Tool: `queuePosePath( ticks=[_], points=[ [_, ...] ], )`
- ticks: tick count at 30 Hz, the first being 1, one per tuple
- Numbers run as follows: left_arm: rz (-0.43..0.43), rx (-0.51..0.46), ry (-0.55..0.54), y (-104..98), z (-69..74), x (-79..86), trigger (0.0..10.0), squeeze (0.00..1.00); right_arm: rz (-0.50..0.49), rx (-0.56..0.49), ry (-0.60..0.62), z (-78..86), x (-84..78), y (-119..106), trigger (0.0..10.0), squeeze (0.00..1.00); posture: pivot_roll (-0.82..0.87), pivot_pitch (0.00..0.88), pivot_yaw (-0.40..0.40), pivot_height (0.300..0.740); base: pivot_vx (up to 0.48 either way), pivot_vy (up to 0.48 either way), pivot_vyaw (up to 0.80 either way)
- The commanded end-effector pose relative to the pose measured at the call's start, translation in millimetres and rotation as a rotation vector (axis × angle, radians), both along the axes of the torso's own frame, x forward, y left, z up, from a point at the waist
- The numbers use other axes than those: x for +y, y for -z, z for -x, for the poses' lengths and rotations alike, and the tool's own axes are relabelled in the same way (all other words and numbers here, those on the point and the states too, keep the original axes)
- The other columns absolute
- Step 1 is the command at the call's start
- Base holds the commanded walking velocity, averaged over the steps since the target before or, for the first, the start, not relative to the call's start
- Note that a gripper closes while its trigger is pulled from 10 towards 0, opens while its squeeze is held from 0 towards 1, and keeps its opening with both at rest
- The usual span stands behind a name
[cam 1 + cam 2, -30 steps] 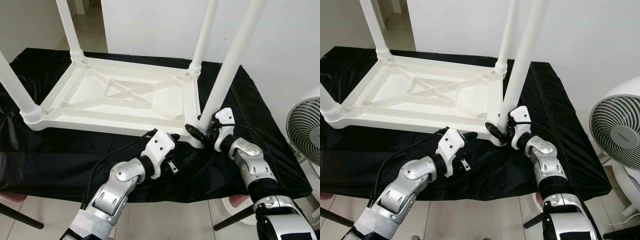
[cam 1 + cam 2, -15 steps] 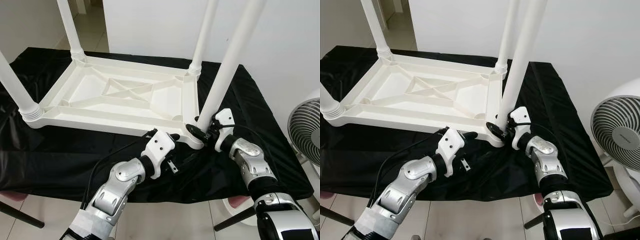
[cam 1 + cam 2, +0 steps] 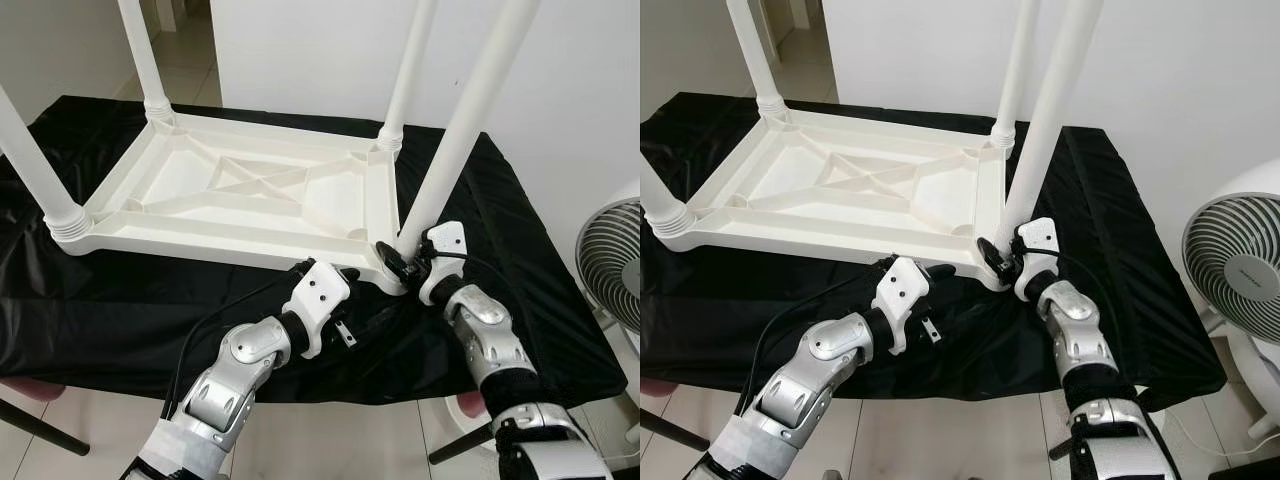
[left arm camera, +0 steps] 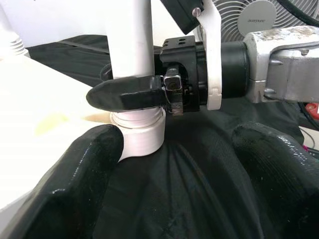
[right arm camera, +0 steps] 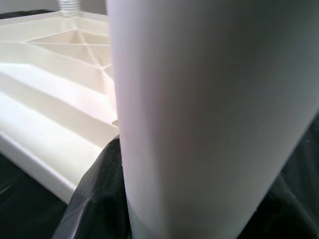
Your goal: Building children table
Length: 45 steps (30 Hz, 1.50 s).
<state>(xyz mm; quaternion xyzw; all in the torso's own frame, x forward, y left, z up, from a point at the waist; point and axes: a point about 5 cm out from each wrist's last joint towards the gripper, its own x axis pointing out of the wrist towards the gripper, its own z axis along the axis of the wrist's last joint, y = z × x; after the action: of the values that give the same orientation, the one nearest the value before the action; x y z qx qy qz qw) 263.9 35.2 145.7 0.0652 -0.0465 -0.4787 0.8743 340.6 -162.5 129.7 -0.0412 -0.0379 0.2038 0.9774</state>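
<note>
Right pincer [image 3: 398, 262] clamped around table leg [image 3: 468, 120].

Both head views are bright and evenly lit by soft, diffuse light, sharp from edge to edge with no motion blur. The white table frame [image 3: 250, 195] shows gentle shading in its ribs and no harsh glare. The black cloth [image 3: 120, 310] carries faint sheen along its folds towards 7 o'clock. In the left wrist view, the near fingers [image 4: 75, 184] are fairly sharp. The right wrist view is blurred, with the leg [image 5: 209, 114] shading darker towards 3 o'clock.
</note>
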Motion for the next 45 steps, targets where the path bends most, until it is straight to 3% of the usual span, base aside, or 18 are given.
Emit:
queuePosePath(
  ticks=[1,5,8,12,19,20,28,35,36,39,45],
  points=[
    [-0.010,0.012,0.006,2,3.3,-1.7,10.0,0.00,0.023,0.029,0.051,1.8,-0.1,6,10.0,0.00,0.09,0.054,-0.062,0.740,0.000,0.000,0.00],
    [-0.016,0.014,0.010,4,4.8,-1.1,10.0,0.00,-0.036,0.046,0.218,3.3,-0.5,6,10.0,0.00,0.10,0.052,-0.063,0.740,0.000,0.000,0.00],
    [-0.017,0.015,0.010,4,5.1,-1.0,10.0,0.00,-0.052,0.046,0.248,4.8,1.4,6,10.0,0.00,0.10,0.052,-0.064,0.740,0.000,0.000,0.00],
    [-0.019,0.017,0.008,5,6.7,-1.6,10.0,0.00,-0.084,0.028,0.375,21.2,14.0,6,10.0,0.00,0.10,0.049,-0.070,0.740,0.000,0.000,0.00],
    [-0.020,0.015,0.005,5,6.8,-1.6,10.0,0.00,-0.125,0.037,0.443,26.7,14.4,8,10.0,0.00,0.10,0.042,-0.070,0.740,0.000,0.000,0.00],
    [-0.019,0.014,0.006,5,6.6,-2.1,10.0,0.00,-0.129,0.031,0.450,26.9,13.0,8,10.0,1.00,0.10,0.040,-0.069,0.740,0.000,0.000,0.00],
    [-0.023,0.011,0.010,4,6.1,-2.3,10.0,0.00,-0.137,-0.015,0.426,28.1,2.6,-2,10.0,1.00,0.10,0.034,-0.069,0.740,0.000,0.000,0.00],
    [-0.026,0.014,0.003,5,7.0,-0.4,10.0,0.00,-0.136,-0.064,0.392,43.6,-4.8,-10,10.0,1.00,0.10,0.038,-0.073,0.740,0.000,0.000,0.00],
    [-0.028,0.014,0.002,6,6.3,0.2,10.0,0.00,-0.145,-0.058,0.374,47.7,-2.6,-8,10.0,0.00,0.09,0.039,-0.074,0.740,0.000,0.000,0.00],
    [-0.036,0.008,0.001,5,3.0,2.2,10.0,0.00,-0.172,-0.057,0.315,61.8,6.5,-6,10.0,0.00,0.09,0.043,-0.073,0.740,0.000,0.000,0.00],
    [-0.044,0.001,0.008,4,0.3,2.5,10.0,0.00,-0.212,-0.065,0.313,77.6,9.4,-7,10.0,0.00,0.07,0.048,-0.066,0.740,0.000,0.000,0.00]
  ],
)
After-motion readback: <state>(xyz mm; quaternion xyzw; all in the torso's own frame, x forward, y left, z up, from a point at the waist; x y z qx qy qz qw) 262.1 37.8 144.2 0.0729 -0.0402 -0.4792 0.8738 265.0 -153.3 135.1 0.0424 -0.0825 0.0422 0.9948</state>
